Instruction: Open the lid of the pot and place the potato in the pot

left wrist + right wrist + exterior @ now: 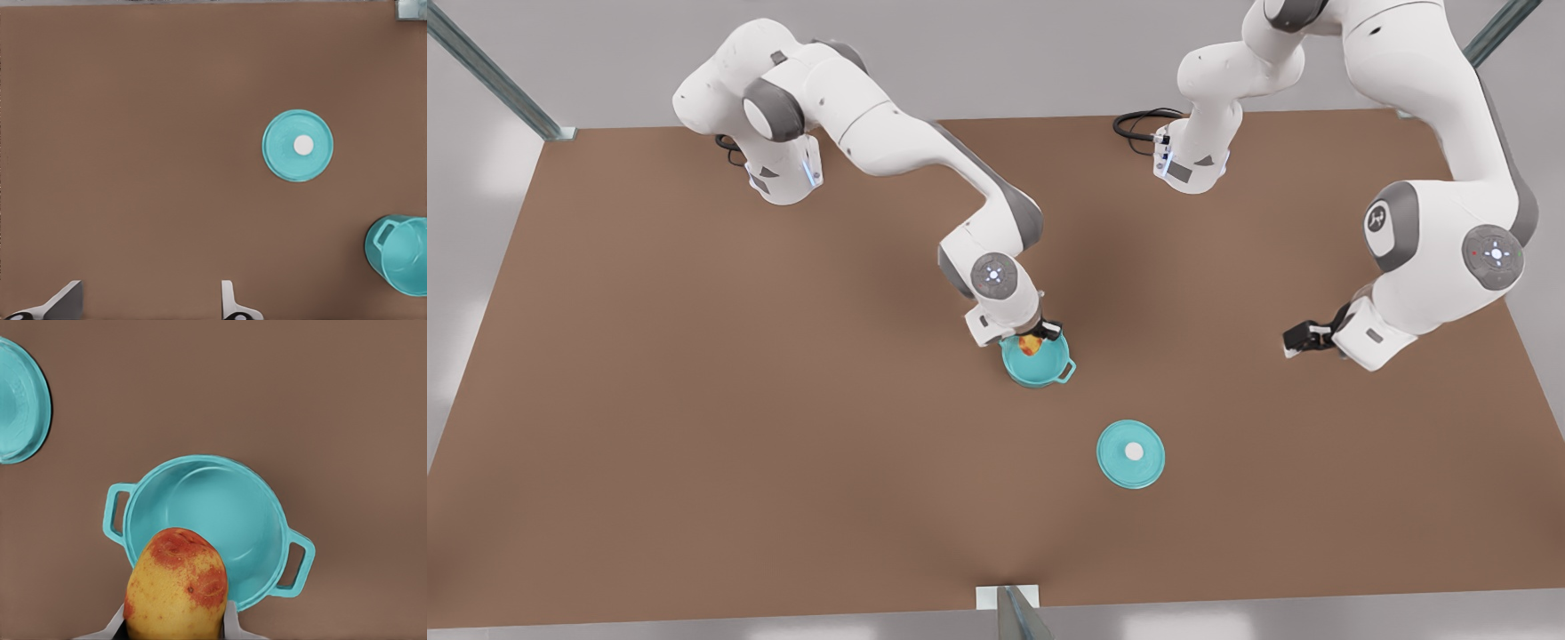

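The teal pot (pixel 1049 372) stands uncovered near the middle of the brown table. My right gripper (pixel 1037 340) hangs just above its rim, shut on the yellow-orange potato (pixel 1031 345). In the right wrist view the potato (pixel 177 587) sits between the right gripper's (pixel 175 623) fingers, over the near edge of the pot (pixel 207 461), whose teal inside holds nothing. The pot lid (pixel 1130 453) lies flat on the table, knob up, apart from the pot toward the front view's right. My left gripper (pixel 1303 338) waits open at the front view's right, with nothing between its fingers (pixel 67 300); the lid (pixel 297 145) and pot (pixel 403 257) lie ahead of it.
Both arm bases stand along the table's far edge, with a black cable (pixel 1138 120) beside one. A metal post (pixel 1014 613) rises at the table's near edge. Bare brown tabletop (pixel 694 400) spreads across the front view's left.
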Robot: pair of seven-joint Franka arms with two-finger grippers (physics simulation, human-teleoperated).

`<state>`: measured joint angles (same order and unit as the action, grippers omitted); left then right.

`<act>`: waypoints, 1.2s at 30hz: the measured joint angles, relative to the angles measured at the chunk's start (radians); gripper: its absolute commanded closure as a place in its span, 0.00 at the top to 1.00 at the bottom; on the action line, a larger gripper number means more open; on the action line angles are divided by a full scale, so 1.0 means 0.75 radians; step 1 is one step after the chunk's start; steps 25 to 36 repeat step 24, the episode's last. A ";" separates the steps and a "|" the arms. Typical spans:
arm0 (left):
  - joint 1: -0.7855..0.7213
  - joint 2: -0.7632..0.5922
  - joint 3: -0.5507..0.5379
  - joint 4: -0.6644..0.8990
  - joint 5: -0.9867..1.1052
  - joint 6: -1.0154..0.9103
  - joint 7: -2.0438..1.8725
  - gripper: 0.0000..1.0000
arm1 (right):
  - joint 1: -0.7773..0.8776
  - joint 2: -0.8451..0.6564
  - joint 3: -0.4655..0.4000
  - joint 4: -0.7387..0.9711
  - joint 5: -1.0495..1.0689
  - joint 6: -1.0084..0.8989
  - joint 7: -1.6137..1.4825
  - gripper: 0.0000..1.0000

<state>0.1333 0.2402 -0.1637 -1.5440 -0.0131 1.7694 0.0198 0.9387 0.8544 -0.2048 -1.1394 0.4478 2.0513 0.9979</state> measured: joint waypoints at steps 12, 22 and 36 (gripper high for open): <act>-0.019 0.021 -0.002 0.083 -0.003 0.015 -0.021 1.00 | 0.002 0.174 -0.015 0.105 0.028 0.125 0.130 1.00; -0.021 0.022 -0.002 0.082 -0.005 0.017 -0.032 1.00 | -0.625 -0.540 -0.345 -0.351 -0.177 -0.436 -0.103 1.00; -0.027 0.024 -0.002 0.082 -0.006 0.018 -0.034 1.00 | -0.625 -0.719 -0.343 -0.671 -0.248 -0.393 -0.199 1.00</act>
